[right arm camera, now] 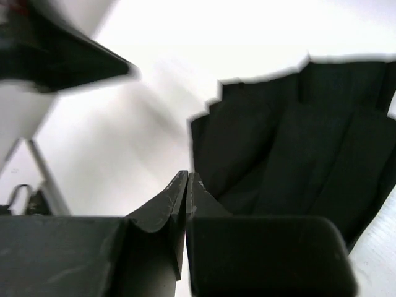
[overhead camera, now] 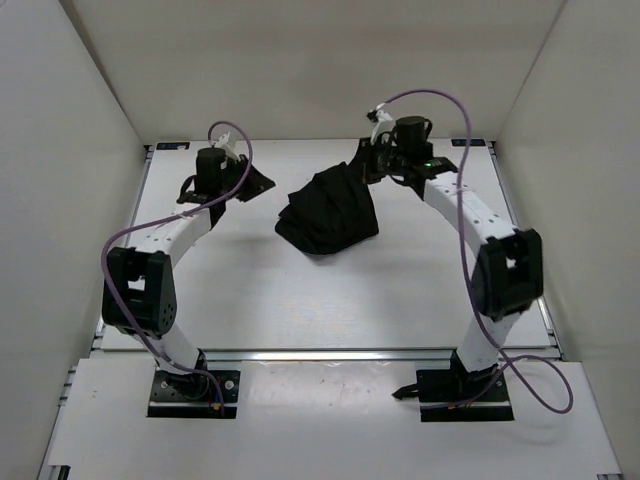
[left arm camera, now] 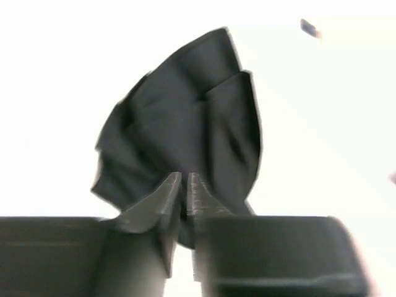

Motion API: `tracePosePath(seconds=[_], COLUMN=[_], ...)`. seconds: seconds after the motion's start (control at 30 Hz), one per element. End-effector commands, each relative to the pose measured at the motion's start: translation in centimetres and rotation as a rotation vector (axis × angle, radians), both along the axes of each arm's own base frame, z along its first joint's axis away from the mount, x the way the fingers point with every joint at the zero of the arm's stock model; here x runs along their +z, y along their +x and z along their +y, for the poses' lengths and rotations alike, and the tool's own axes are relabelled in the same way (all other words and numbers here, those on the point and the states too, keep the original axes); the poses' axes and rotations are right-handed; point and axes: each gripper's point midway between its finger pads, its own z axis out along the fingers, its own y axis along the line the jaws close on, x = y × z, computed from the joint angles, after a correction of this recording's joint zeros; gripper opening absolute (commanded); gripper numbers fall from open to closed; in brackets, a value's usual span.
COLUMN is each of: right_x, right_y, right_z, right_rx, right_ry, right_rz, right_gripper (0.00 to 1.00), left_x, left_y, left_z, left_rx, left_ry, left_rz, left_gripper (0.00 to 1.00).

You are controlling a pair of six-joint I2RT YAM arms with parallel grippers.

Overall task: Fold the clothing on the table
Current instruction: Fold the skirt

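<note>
The black pleated skirt (overhead camera: 330, 213) is seen bunched in a loose heap on the far middle of the white tabletop (overhead camera: 300, 300), not yet folded flat. The right gripper (right arm camera: 187, 179) is held at the heap's far right corner, its fingers clenched together with no fabric seen between them. The left gripper (left arm camera: 184, 180) is held just left of the skirt, its fingers nearly together and empty. A regrasp appears to be in hand; next, an edge must be pinched and drawn out.

clothing (right arm camera: 297, 142) cut off at right wrist view's edge, left wrist view blurred
</note>
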Motion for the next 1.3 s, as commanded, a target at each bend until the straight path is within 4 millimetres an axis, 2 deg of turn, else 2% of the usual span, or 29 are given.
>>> tracePosePath(seconds=[0.0,0.03,0.13,0.17,0.27,0.3,0.33,0.43,0.6,0.67,0.7,0.73,0.77,0.8,0.9,0.97,1.03,1.07,1.13,1.17,1.2,1.27], right_x=[-10.4,-11.5,-15.2,-14.6,-15.8,-15.5,-15.7,-14.3,-12.6,-13.0,-13.1,-14.6,-14.9,-15.2,-17.2,-17.4,-16.6,-15.6,-12.0,-10.4,-7.6,-4.1], right_y=[1.4,1.3,1.9,2.2,3.3,3.6,3.5,3.5,0.8,-1.0,-1.8,-2.6,-3.6,-4.7,-6.1,-6.2,-5.1,-4.8,-2.6,-1.9,-1.0,0.9], right_z=[0.4,0.9,2.5,3.0,4.2,4.7,5.4,7.4,10.6,11.8,12.4,12.8,13.3,13.6,13.4,12.5,11.0,10.7,8.4,8.1,7.1,4.8], right_rx=[-0.01,0.0,0.022,0.036,0.056,0.062,0.086,0.147,0.247,0.286,0.304,0.32,0.339,0.362,0.373,0.359,0.328,0.316,0.262,0.248,0.23,0.175], right_ry=[-0.171,-0.193,-0.254,-0.261,-0.275,-0.274,-0.266,-0.211,-0.152,-0.154,-0.157,-0.173,-0.18,-0.18,-0.181,-0.156,-0.133,-0.118,-0.076,-0.058,-0.033,0.001], right_rz=[0.191,0.202,0.248,0.227,0.238,0.223,0.23,0.196,0.169,0.188,0.185,0.206,0.213,0.233,0.277,0.322,0.329,0.329,0.265,0.232,0.175,0.11], right_gripper=[0.0,0.0,0.0,0.0,0.0,0.01,0.0,0.0,0.0,0.0,0.0,0.0,0.0,0.0,0.0,0.0,0.0,0.0,0.01,0.0,0.0,0.0], left_x=[5.3,5.7,5.8,5.8,5.3,5.5,4.7,4.1,2.5,2.1,1.9,1.8,1.6,1.7,0.7,-0.3,-1.1,-1.0,-0.2,-0.1,0.6,2.6], left_y=[1.0,1.1,1.0,0.8,0.5,0.6,0.6,1.0,2.0,2.2,2.1,2.2,2.2,2.2,1.9,1.9,1.2,1.4,1.4,1.4,1.7,1.8], left_z=[-2.7,-3.9,-6.2,-7.0,-8.5,-8.5,-8.6,-8.4,-6.9,-6.2,-6.5,-6.2,-6.1,-6.0,-5.7,-5.1,-5.3,-5.0,-5.2,-5.2,-5.1,-6.2], left_rx=[-0.061,-0.084,-0.14,-0.159,-0.187,-0.189,-0.194,-0.185,-0.143,-0.129,-0.135,-0.123,-0.119,-0.114,-0.104,-0.091,-0.096,-0.088,-0.089,-0.093,-0.088,-0.114], left_ry=[-0.029,-0.036,-0.077,-0.091,-0.098,-0.091,-0.078,-0.08,-0.054,-0.063,-0.062,-0.058,-0.054,-0.05,-0.029,-0.021,-0.041,-0.054,-0.064,-0.061,-0.057,-0.067], left_rz=[-0.147,-0.159,-0.16,-0.162,-0.151,-0.155,-0.143,-0.119,-0.082,-0.067,-0.064,-0.06,-0.052,-0.057,-0.034,-0.018,0.007,0.0,-0.021,-0.025,-0.038,-0.078], left_gripper=[0.15,0.12,0.13,0.15,0.19,0.19,0.2,0.23,0.28,0.29,0.3,0.32,0.32,0.33,0.33,0.35,0.35,0.35,0.38,0.4,0.4,0.4])
